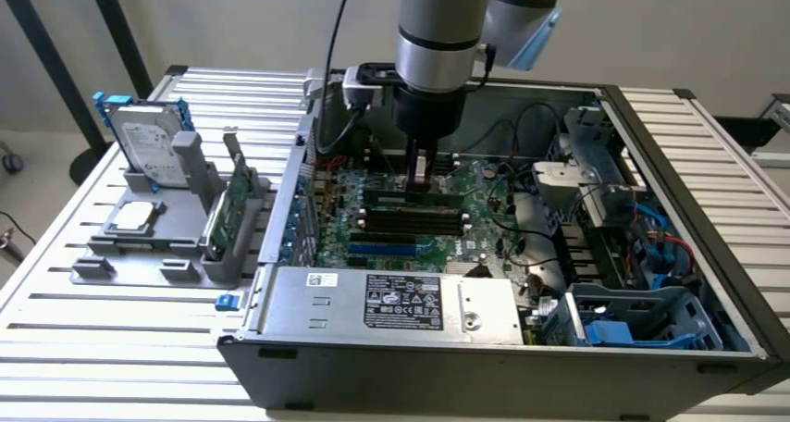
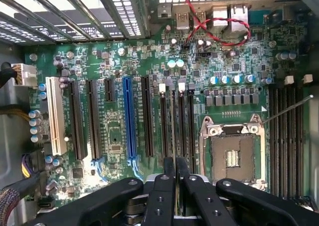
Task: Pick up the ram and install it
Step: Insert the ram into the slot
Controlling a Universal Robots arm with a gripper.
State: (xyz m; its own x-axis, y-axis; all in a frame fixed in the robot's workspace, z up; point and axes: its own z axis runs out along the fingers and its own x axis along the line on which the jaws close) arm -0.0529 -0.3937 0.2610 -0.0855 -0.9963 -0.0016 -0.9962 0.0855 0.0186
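I read this as install step: gripper [image 1: 420,183] low over board [image 2: 114,86], fingers [image 2: 163,196] nearly together, clamped on ram [image 1: 398,198] edge-on above slots [image 2: 172,126]. My next move needs exact slot alignment, then straight push; tilt risks jam.

The tabletop [image 1: 111,320] is ribbed bare metal with a dull sheen. The computer case [image 1: 494,371] is matt dark grey sheet metal; its power supply [image 1: 395,302] is brushed steel under a paper label. The motherboard [image 2: 119,76] is glossy green laminate with matt black plastic slots. At nine o'clock, the holder [image 1: 161,255] looks matt grey plastic.
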